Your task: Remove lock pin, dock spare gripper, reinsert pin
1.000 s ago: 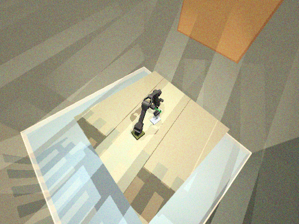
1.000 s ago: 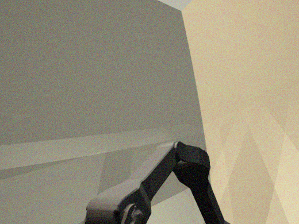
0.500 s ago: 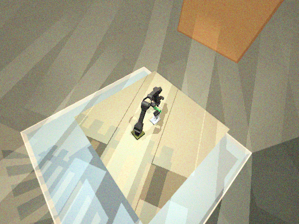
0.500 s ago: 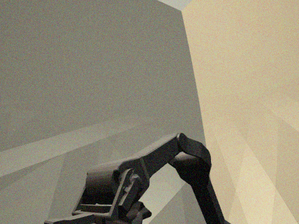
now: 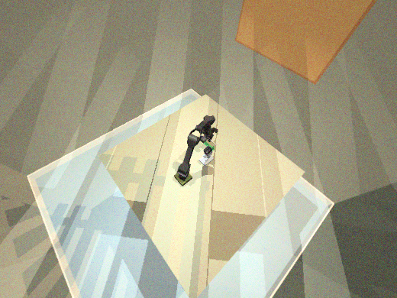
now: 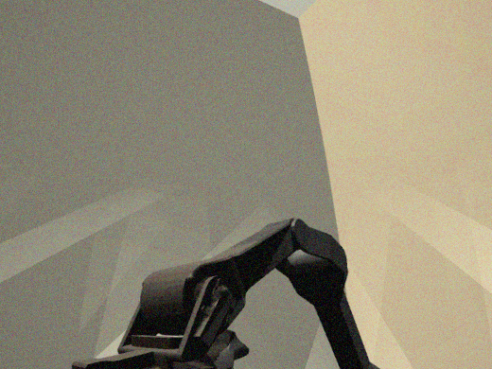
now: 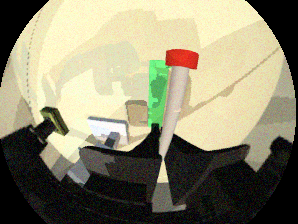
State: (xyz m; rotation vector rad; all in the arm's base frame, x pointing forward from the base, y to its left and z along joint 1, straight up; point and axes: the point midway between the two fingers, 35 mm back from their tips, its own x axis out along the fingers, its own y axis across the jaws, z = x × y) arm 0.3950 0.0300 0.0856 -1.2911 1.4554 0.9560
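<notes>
top: high, down, far | exterior: low, sideways, near | wrist: pincer close-up; arm shared

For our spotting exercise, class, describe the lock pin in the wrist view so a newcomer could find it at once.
Find the dark gripper fingers along the bottom of the wrist view. A pale, slender lock pin rises from between their tips, beside a flat green strip. Only the pin wears a red cap.
</notes>
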